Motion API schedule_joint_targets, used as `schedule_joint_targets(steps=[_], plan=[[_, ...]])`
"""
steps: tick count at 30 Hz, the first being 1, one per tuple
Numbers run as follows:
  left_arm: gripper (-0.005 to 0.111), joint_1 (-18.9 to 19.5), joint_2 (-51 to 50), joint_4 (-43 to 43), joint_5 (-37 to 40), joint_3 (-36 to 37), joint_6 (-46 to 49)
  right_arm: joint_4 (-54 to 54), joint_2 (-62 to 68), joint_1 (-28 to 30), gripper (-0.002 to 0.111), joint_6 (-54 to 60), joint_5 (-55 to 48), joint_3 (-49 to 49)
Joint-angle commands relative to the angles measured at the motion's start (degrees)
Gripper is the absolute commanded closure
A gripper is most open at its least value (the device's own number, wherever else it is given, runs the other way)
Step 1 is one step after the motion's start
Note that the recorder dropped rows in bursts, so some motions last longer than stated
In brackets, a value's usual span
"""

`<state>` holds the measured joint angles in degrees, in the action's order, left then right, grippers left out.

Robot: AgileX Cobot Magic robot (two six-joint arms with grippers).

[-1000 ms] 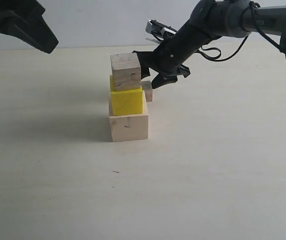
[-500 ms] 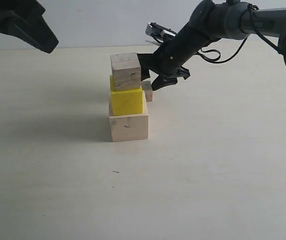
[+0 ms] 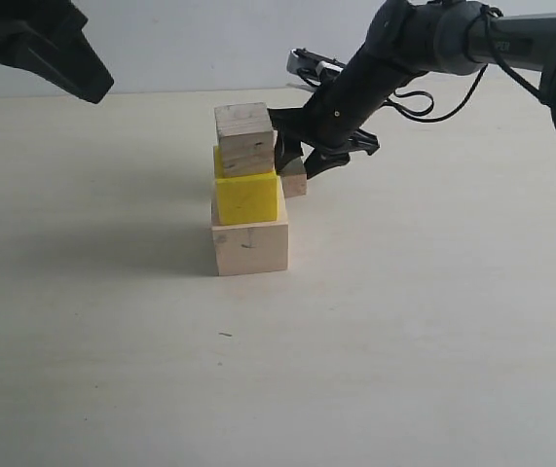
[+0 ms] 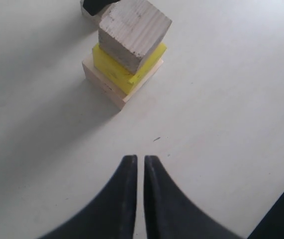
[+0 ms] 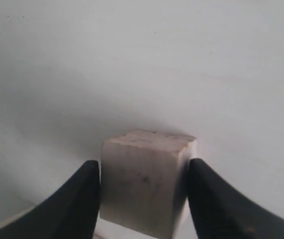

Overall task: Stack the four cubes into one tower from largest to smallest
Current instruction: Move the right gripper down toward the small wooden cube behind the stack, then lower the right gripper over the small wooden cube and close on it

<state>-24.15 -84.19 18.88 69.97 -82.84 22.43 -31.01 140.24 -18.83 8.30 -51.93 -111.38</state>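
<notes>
Pale and smooth, the table [image 3: 433, 341] is filling most of what I am seeing, and a white wall [image 3: 180, 49] is running along behind it. Near the middle, the tower [image 3: 245, 185] is standing three cubes high. The big pale wood cube [image 3: 249, 249] is sitting on the bottom, the yellow cube [image 3: 247, 200] is resting on it, and the plywood cube [image 3: 244, 138] is sitting on top, not lined up neatly with the yellow one.

I am watching the right claw [image 5: 144, 160] reaching in low behind the tower. Its two dark fingers [image 5: 82, 199] are pressing on both sides of the smallest cube [image 3: 294, 179], so it is holding that cube. The little cube is sitting just behind the tower, down near the level of the big bottom cube. I cannot tell if it is touching the table or is just off it.

I am keeping the left claw [image 4: 140, 158] up high, well apart from the tower. Its fingers are almost touching, with only a thin crack between them, and nothing is in them. From its camera I am looking down at the tower from above.
</notes>
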Motion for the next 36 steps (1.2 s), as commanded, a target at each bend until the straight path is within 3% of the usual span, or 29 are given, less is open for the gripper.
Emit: schedule_joint_targets(steps=[1,9,16,18,23,25,36], plan=[[0.099,0.19,0.47,0.1,-0.61,0.15,1.17,7.34,-0.66,0.19,0.084,-1.46,-1.21,0.07],[0.099,0.19,0.47,0.1,-0.61,0.15,1.17,19.45,-1.98,0.56,0.084,-9.67,-4.04,0.07],[0.099,0.19,0.47,0.21,-0.82,0.15,1.58,20.55,-1.98,1.42,0.083,-9.79,-4.71,0.07],[0.099,0.19,0.47,0.21,-0.82,0.15,1.73,20.55,-1.98,1.42,0.078,-9.41,-4.82,0.07],[0.099,0.19,0.47,0.21,-0.82,0.15,2.0,18.57,-1.98,1.42,0.045,-6.66,-4.99,0.07],[0.099,0.19,0.47,0.21,-0.82,0.15,2.0,18.57,-1.98,1.42,0.037,-6.66,-4.99,0.07],[0.099,0.19,0.47,0.21,-0.82,0.15,2.38,17.93,-1.98,1.42,0.037,-2.58,-2.8,0.07]])
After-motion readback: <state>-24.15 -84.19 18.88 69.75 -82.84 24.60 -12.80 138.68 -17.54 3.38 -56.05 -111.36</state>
